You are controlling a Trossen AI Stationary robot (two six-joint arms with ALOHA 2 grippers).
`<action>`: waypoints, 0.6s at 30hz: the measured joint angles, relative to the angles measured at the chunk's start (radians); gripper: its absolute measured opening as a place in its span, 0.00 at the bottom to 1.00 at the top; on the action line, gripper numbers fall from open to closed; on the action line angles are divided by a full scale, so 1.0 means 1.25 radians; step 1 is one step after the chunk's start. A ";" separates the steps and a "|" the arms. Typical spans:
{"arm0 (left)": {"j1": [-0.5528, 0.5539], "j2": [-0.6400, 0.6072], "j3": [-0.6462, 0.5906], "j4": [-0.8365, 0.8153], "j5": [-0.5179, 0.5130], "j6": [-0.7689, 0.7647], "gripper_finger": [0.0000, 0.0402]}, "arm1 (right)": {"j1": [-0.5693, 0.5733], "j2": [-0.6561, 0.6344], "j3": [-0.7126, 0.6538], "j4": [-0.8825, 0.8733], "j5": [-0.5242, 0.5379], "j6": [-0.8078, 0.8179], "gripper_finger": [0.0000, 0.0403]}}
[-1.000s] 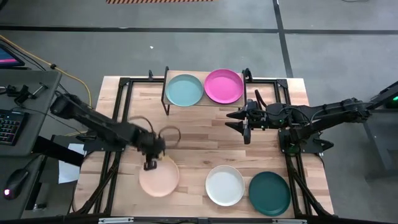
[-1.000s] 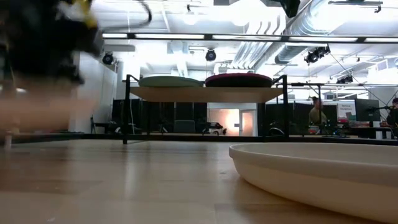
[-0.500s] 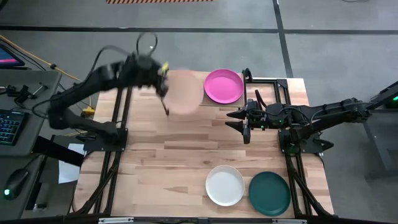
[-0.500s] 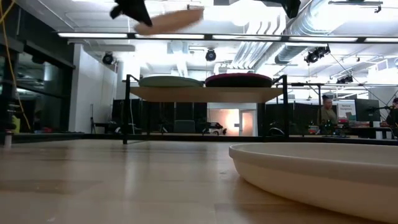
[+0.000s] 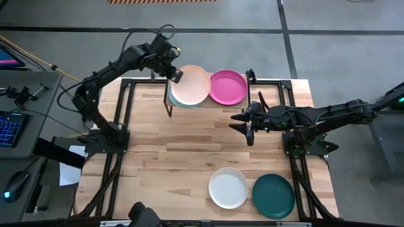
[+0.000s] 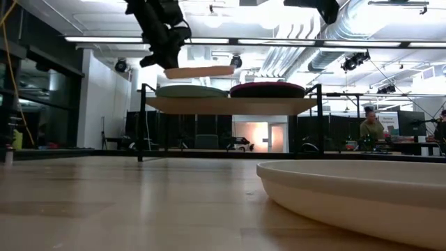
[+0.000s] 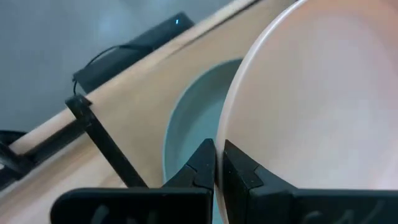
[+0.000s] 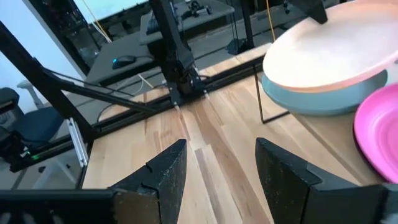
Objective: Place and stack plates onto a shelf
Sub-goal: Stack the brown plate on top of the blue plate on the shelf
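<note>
My left gripper [image 5: 175, 75] is shut on the peach plate [image 5: 191, 85], holding it just above the light blue-teal plate [image 7: 186, 124] on the shelf [image 6: 230, 104]. The magenta plate [image 5: 228, 87] lies on the shelf's right half. The white plate [image 5: 228, 187] and the dark teal plate [image 5: 273, 195] lie flat near the table's near edge. My right gripper [image 5: 240, 123] hovers open above the table's right middle, holding nothing. The black plate is under the magenta plate. My left gripper pinches the peach plate's rim [image 7: 219, 152] at the plate's left edge, one finger [image 7: 198, 168] outside the rim and one finger [image 7: 245, 171] inside. It comes from the table's left. The plate is lifted clear and nearly level above the light blue-teal plate.
Black metal frames run along both sides of the table [image 5: 164, 151]. The shelf's black legs [image 5: 168, 104] stand at the table's far side. A desk with a keyboard [image 5: 9, 126] lies left of the table. A person [image 6: 371, 129] is in the room beyond.
My left gripper has carried the peach plate up off the table's near left part, swung it toward the far edge, then lowered it to just above the light blue-teal plate on the shelf. The plate has stayed roughly level in the hold. My right arm has kept still.
</note>
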 joint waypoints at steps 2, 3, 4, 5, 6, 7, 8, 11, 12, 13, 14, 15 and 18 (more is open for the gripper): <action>0.000 0.006 0.000 -0.017 -0.019 0.017 0.00 | 0.000 0.000 0.000 -0.014 0.000 0.012 0.43; 0.000 0.007 0.000 -0.025 -0.034 0.022 0.00 | 0.000 0.000 0.000 -0.021 0.000 0.017 0.43; 0.000 0.007 0.000 -0.028 -0.044 0.024 0.00 | 0.000 0.000 0.000 -0.029 0.000 0.022 0.43; 0.000 0.007 0.000 -0.028 -0.045 0.023 0.00 | 0.000 0.000 0.000 -0.036 0.000 0.028 0.43; 0.000 0.007 0.000 -0.028 -0.045 0.024 0.00 | 0.000 0.000 0.000 -0.042 0.000 0.036 0.43; 0.000 0.007 0.000 -0.028 -0.045 0.024 0.00 | 0.000 0.000 0.000 -0.049 0.000 0.038 0.43; 0.000 0.007 0.000 -0.029 -0.045 0.024 0.00 | 0.000 0.000 0.000 -0.055 0.000 0.037 0.43; 0.000 0.007 0.000 -0.031 -0.045 0.024 0.01 | 0.000 0.000 0.000 -0.062 0.000 0.037 0.43; 0.000 0.007 0.000 -0.031 -0.045 0.024 0.02 | 0.000 0.000 0.000 -0.062 0.000 0.037 0.43; 0.000 0.008 0.000 -0.031 -0.045 0.024 0.02 | 0.000 0.000 0.000 -0.062 0.000 0.037 0.43; 0.000 0.009 0.000 -0.031 -0.046 0.025 0.03 | 0.000 0.000 0.000 -0.062 0.000 0.037 0.43; -0.001 0.010 0.000 -0.033 -0.046 0.029 0.03 | 0.000 0.000 0.000 -0.062 0.000 0.038 0.43; -0.002 0.010 0.000 -0.042 -0.059 0.039 0.04 | 0.000 0.000 0.000 -0.062 0.001 0.043 0.43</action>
